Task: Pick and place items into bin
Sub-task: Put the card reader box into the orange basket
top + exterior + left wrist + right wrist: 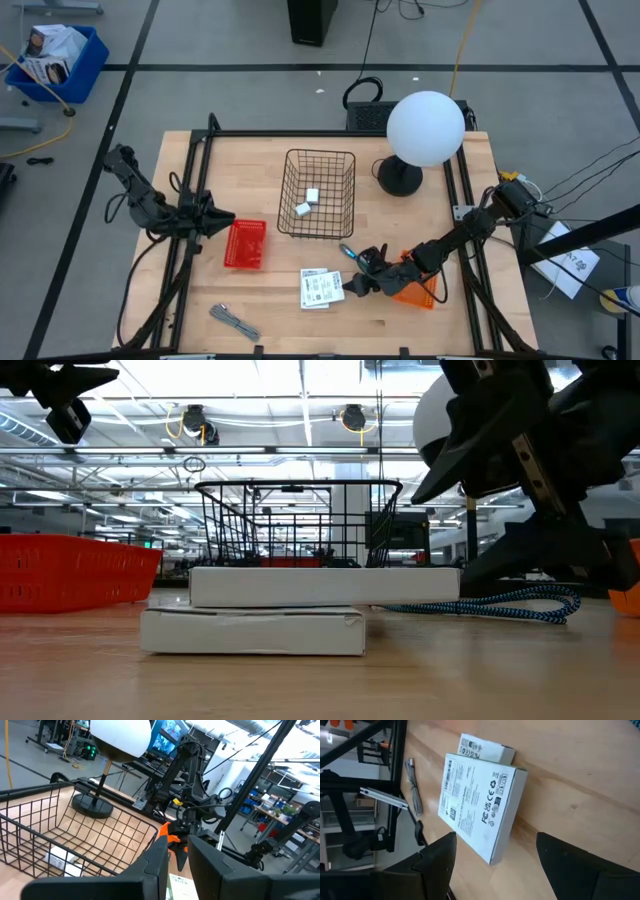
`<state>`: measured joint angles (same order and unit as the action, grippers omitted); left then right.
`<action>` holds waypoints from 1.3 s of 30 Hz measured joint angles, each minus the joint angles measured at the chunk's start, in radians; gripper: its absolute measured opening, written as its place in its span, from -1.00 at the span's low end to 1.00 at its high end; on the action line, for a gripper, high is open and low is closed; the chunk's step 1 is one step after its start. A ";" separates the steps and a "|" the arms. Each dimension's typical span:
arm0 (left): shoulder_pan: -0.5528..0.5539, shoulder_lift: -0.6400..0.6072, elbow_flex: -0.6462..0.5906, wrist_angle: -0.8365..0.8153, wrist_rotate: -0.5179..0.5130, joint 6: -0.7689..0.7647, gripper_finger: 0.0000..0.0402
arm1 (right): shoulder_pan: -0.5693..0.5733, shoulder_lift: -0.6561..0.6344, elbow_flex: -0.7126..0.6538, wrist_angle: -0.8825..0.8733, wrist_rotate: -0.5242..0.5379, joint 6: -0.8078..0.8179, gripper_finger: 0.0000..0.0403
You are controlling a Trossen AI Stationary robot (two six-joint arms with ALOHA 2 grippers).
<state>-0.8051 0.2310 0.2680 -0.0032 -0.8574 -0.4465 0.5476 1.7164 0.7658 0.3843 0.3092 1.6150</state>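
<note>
Two white printed card packets (322, 288) lie stacked on the table, the upper one (480, 805) skewed over the lower one (485, 747). My right gripper (356, 285) hovers open just to their right, with the upper packet's corner ahead between its fingers (507, 870), touching nothing. A bundled teal-and-black cable (348, 252) lies just beyond that gripper. A bundled grey cable lies near the table's near edge. Two little white blocks (307, 202) sit in the black wire basket (318, 193). My left gripper (215, 220) waits by the red tray, its fingers a narrow gap apart (179, 865).
A red tray (245, 243) sits left of the basket, and an orange tray (418, 292) lies under my right arm. A lamp with a white globe (425, 128) stands at the far right. Black frame rails (190, 200) run along both sides of the table.
</note>
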 joint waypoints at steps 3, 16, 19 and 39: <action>0.000 0.000 0.000 0.000 0.000 0.000 -0.62 | -0.009 0.001 0.000 -0.001 -0.005 0.000 0.32; 0.000 0.000 0.000 0.000 0.001 0.006 -0.62 | -0.016 0.043 0.000 0.016 -0.052 0.014 0.32; 0.000 0.000 0.000 0.000 0.001 0.006 -0.62 | -0.016 0.043 0.000 0.037 -0.051 0.001 0.32; 0.000 0.000 0.000 -0.001 0.003 -0.001 -0.62 | -0.018 0.116 0.002 0.175 -0.052 -0.025 0.32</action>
<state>-0.8053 0.2306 0.2680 -0.0040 -0.8547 -0.4473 0.5294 1.8324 0.7673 0.5594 0.2573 1.5898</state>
